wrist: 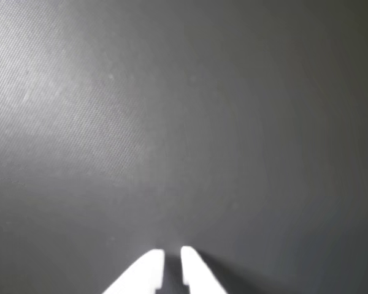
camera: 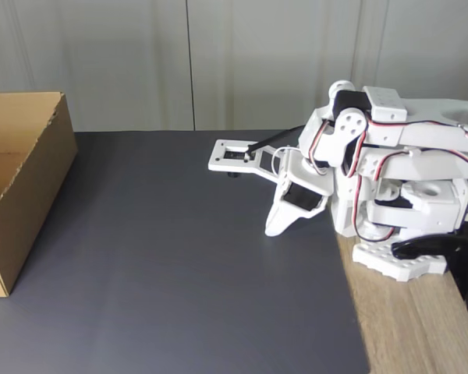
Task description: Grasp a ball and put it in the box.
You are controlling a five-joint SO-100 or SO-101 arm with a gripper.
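At the right edge of the dark mat (camera: 179, 273) on the bench (camera: 413, 327), I am resting folded, my hand (wrist: 172, 257) nearly together and empty, facing the box (camera: 19, 187) waiting far left; I cannot see the ball.

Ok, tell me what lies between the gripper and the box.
Nothing: in the fixed view only bare dark mat stretches from the gripper across to the box at the left edge.
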